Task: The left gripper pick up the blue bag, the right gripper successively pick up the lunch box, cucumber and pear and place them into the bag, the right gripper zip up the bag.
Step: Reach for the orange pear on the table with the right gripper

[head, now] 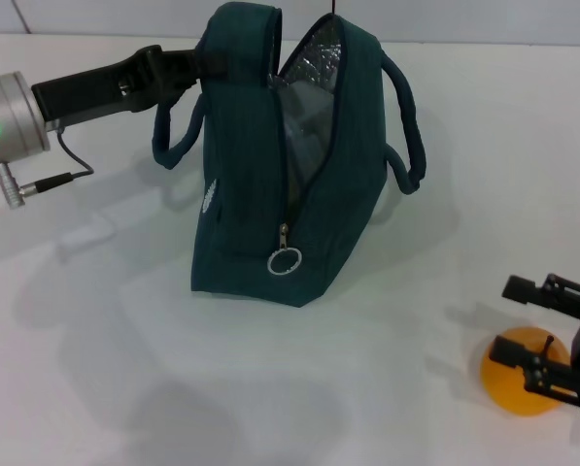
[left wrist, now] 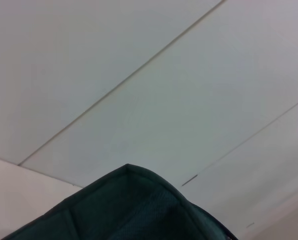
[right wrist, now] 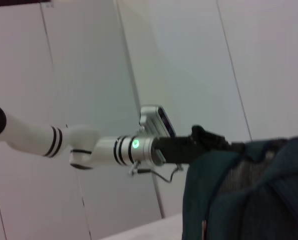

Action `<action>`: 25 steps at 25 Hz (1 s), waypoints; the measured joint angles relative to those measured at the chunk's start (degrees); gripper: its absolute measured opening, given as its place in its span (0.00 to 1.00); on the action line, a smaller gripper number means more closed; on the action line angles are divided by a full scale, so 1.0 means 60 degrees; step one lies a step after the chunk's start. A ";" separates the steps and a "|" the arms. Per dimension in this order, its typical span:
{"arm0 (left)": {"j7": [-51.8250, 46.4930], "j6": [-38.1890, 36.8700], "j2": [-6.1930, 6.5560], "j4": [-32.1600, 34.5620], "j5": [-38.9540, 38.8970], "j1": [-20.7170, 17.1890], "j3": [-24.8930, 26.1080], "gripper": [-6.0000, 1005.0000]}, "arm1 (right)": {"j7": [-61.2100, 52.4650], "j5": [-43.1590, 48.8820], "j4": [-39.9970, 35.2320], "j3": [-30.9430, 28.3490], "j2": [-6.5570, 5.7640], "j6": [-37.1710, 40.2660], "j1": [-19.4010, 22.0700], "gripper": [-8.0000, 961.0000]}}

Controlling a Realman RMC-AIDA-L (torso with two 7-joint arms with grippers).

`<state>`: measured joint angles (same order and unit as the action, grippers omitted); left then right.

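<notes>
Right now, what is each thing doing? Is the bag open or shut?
blue bag: standing on the table, zipper open, silver lining showing.
ring zipper pull: hanging low at the bag's front, not zipped up.
pear: on the table, outside the bag.
left hand: at the bag's top edge, holding it.
right hand: open, over the pear.

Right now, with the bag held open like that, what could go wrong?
The left gripper holds the blue bag only by its top edge, so the bag could tip or sag shut. The right gripper sits over the pear, which is round and might roll or slip when lifted.
</notes>
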<state>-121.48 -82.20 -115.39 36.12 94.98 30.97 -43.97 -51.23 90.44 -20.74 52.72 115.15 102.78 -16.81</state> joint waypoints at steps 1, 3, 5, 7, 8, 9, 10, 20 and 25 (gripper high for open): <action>0.0000 0.0000 0.0000 0.0000 0.0000 0.0000 0.0000 0.06 | 0.0002 0.0044 0.0002 -0.0004 -0.0017 -0.0011 0.0070 0.70; 0.0023 0.0003 -0.0026 0.0000 -0.0002 -0.0002 0.0010 0.06 | 0.0004 0.0088 0.0001 -0.0044 -0.0088 -0.0022 0.0249 0.70; 0.0024 0.0005 -0.0056 0.0000 -0.0003 -0.0005 0.0023 0.06 | 0.0005 0.0083 -0.0007 -0.0092 -0.0146 -0.0014 0.0424 0.69; 0.0025 0.0005 -0.0079 0.0001 -0.0006 -0.0005 0.0028 0.06 | 0.0022 0.0046 -0.0061 -0.0220 -0.0186 0.0020 0.0660 0.69; 0.0025 0.0005 -0.0090 0.0000 -0.0008 -0.0005 0.0028 0.06 | 0.0048 0.0044 -0.0080 -0.0311 -0.0190 0.0055 0.0745 0.69; 0.0026 0.0005 -0.0099 0.0000 -0.0009 -0.0004 0.0030 0.06 | 0.0093 0.0055 -0.0100 -0.0443 -0.0197 0.0119 0.0846 0.68; 0.0026 0.0005 -0.0106 0.0000 -0.0010 0.0001 0.0031 0.06 | 0.0132 0.0067 -0.0101 -0.0540 -0.0203 0.0191 0.0898 0.68; 0.0057 0.0004 -0.0171 -0.0004 -0.0011 0.0060 0.0035 0.06 | 0.0170 0.0189 -0.0013 -0.0652 -0.0295 0.0219 0.1154 0.66; 0.0061 0.0003 -0.0185 -0.0010 -0.0012 0.0001 0.0035 0.06 | 0.0158 0.0360 -0.0014 -0.0642 -0.0213 -0.0003 0.1101 0.65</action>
<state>-121.11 -82.18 -116.50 36.06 94.91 30.97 -43.77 -50.28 92.61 -20.82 48.87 113.87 102.77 -10.20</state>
